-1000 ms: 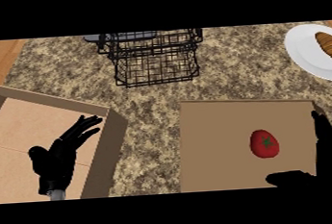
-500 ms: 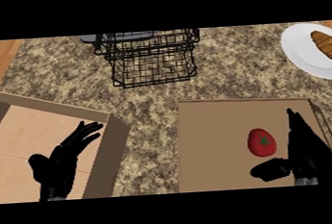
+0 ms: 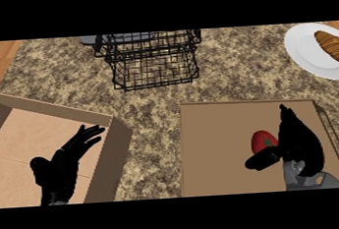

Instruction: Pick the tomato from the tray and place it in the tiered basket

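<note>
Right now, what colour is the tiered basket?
Black wire, seen in the head view: tiered basket.

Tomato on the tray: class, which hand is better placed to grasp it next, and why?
Right. The right hand is beside the tomato on the tray; the left hand rests open over the box, far away.

Right hand (image 3: 299,138) apparently touching tomato (image 3: 263,140) on tray (image 3: 211,148).

We see the right hand (image 3: 299,139) hiding the tomato's (image 3: 262,140) right side; the plate (image 3: 304,49) and basket (image 3: 153,58) are cut by the edges.
</note>
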`<state>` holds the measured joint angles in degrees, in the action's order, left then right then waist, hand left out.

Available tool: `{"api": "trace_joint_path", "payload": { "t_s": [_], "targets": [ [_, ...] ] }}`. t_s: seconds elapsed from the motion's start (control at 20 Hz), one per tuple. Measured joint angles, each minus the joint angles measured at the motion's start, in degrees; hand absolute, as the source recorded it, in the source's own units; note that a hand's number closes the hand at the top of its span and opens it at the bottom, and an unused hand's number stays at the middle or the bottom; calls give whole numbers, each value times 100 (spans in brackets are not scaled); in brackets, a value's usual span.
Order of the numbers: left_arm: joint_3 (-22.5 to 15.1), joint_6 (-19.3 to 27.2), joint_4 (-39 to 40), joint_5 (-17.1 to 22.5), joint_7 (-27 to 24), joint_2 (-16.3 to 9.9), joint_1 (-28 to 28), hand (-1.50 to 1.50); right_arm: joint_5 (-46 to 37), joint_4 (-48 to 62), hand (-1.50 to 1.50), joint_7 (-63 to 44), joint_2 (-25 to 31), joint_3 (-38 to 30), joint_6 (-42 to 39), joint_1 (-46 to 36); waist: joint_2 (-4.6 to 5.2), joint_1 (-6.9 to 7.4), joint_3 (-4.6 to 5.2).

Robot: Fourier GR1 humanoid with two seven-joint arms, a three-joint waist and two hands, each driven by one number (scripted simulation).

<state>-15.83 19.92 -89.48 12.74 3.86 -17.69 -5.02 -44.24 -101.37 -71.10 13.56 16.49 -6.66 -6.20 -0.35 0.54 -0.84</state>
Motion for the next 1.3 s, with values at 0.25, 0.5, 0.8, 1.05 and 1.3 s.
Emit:
{"api": "trace_joint_path", "payload": {
  "t_s": [0.25,0.5,0.8,1.05,1.3],
  "targets": [
    [-21,57,-5,-12,-85,-7,-42,0,-16,94,-150,14,-274,-143,-183,15,-14,-42,-6],
    [-43,97,41,-16,-211,-6,-48,0,12,362,-150,182,-468,-440,-345,-8,-17,-56,-19],
    [-58,102,121,97,-188,-47,-2,0,-150,509,-150,307,-741,-574,-412,128,-19,-74,-20],
    [-101,162,178,101,-222,-58,39,0,-338,610,150,431,-821,-747,-414,126,-39,-72,-13],
    [-115,143,199,161,-286,-86,38,0,-592,723,150,738,-853,-816,-395,146,-67,-70,16]
  ]
}}
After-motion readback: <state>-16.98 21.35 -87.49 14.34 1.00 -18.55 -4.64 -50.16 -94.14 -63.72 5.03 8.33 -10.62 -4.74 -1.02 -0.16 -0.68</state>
